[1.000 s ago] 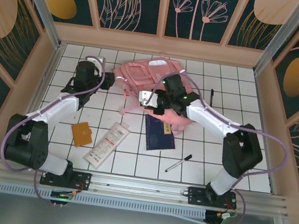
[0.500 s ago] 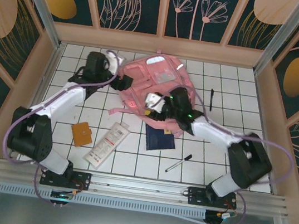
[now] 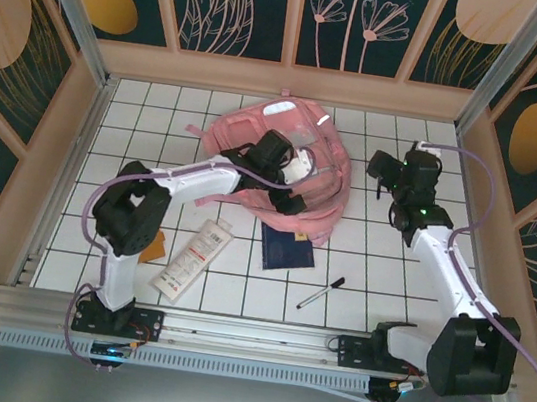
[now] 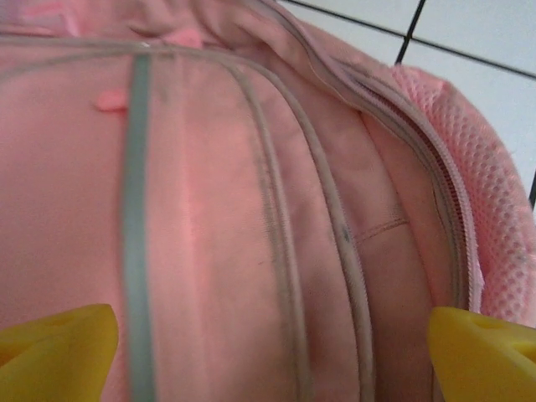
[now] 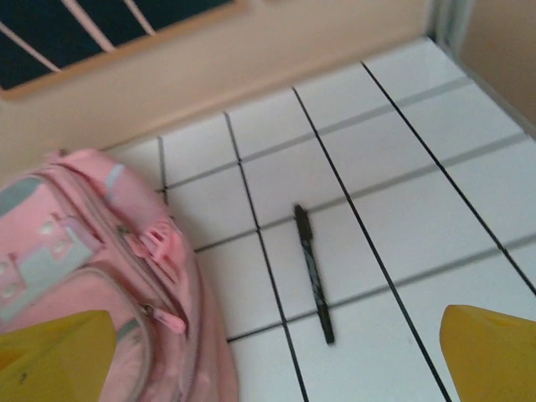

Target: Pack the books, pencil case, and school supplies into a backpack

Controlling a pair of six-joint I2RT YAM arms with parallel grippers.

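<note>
Nearest us on the white tiled bench (image 3: 234, 295), nothing has moved. The white-barrelled pen (image 3: 320, 293), the pencil case (image 3: 192, 258), the orange-brown square item (image 3: 151, 247) half hidden by the left arm, and the navy book (image 3: 285, 248) lie where they lay a second ago, all outside the backpack (image 3: 245, 122).

The change is further back. The backpack, bunched up a second ago, now lies spread and flatter, its near edge just meeting the book. The left end effector (image 4: 268, 368) has crossed onto the middle of the pack, and its fingers stand wide apart over the fabric, gripping nothing. The right end effector (image 5: 272, 360) has let go and swung to the far right, where it hangs fully open and empty above the black pen (image 5: 311, 272). We judge the bag's repositioning unfinished and packing not begun. The backpack's fabric looks like the next pick.

The pens are slim, hard cylinders lying flat, so they offer little to pinch. The case is a long, rigid, printed box, and the book is thin with a smooth cover. The backpack is soft pink cloth with piped seams, a grey strip, a mesh edge and a zip (image 4: 435, 167). We cannot tell whether the zip is open.
</note>
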